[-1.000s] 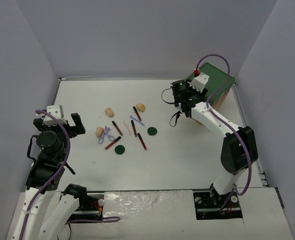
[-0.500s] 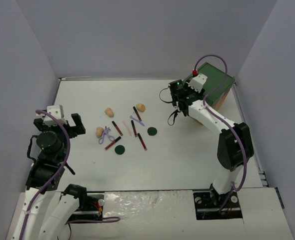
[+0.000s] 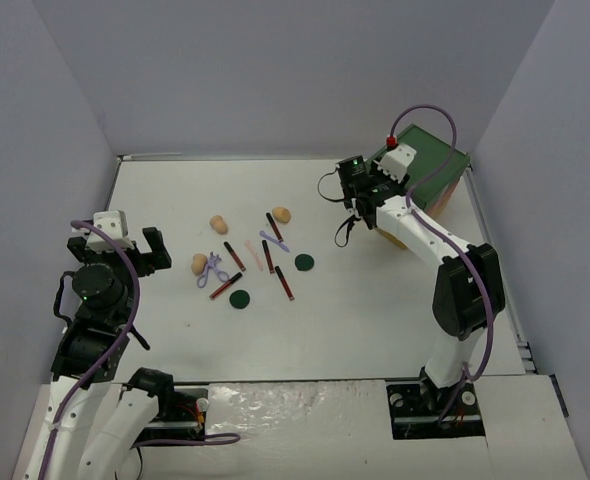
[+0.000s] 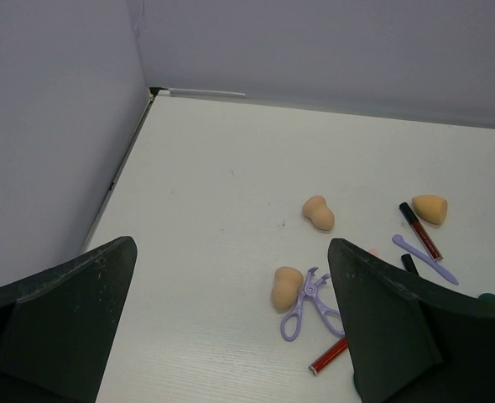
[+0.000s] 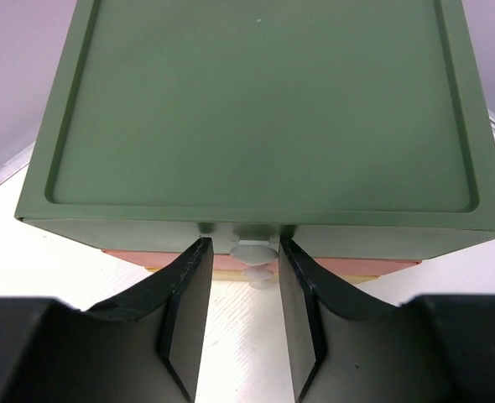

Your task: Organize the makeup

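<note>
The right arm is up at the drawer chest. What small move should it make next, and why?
Probably close the right tool on the top drawer's white knob. The wrist view shows its fingers open on either side of that knob, the drawer chest looks shut, and the makeup lies loose on the table.

Right gripper (image 5: 242,245), jaws parted, flanks the white knob (image 5: 254,248) of the top green drawer at the front edge of the drawer chest (image 5: 260,109). A red drawer (image 5: 147,256) with a 2nd knob (image 5: 261,274) sits beneath, above the white table (image 5: 21,243).
</note>
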You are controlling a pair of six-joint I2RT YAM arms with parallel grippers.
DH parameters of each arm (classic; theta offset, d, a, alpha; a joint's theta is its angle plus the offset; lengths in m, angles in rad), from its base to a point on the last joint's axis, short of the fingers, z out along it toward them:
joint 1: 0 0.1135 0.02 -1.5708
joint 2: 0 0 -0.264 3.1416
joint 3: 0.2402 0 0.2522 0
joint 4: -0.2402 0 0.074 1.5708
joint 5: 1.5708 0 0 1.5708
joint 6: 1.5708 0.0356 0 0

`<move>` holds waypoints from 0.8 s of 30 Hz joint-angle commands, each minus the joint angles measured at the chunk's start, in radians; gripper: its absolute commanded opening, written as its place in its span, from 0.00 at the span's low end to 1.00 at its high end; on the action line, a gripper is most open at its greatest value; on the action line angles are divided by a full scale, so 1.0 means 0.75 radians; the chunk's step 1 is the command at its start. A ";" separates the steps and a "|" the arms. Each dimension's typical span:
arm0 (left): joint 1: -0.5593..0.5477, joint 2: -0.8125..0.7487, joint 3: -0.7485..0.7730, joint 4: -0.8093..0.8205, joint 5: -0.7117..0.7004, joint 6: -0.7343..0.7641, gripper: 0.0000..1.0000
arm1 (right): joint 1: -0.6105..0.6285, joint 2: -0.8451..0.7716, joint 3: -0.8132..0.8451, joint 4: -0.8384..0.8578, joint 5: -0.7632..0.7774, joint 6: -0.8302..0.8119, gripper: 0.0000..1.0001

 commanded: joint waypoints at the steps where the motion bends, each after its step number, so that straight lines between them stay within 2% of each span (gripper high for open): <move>1: -0.009 0.001 0.020 0.088 0.005 -0.017 0.97 | -0.008 0.020 0.068 -0.016 0.092 0.064 0.26; 8: -0.009 0.000 0.020 0.091 0.005 -0.017 0.97 | -0.006 0.037 0.077 -0.040 0.075 0.089 0.06; 11: -0.009 -0.001 0.020 0.092 0.005 -0.017 0.97 | 0.001 0.024 0.066 -0.045 0.063 0.105 0.00; 24: -0.006 0.001 0.020 0.092 0.005 -0.017 0.97 | 0.087 -0.086 -0.031 -0.080 0.056 0.195 0.00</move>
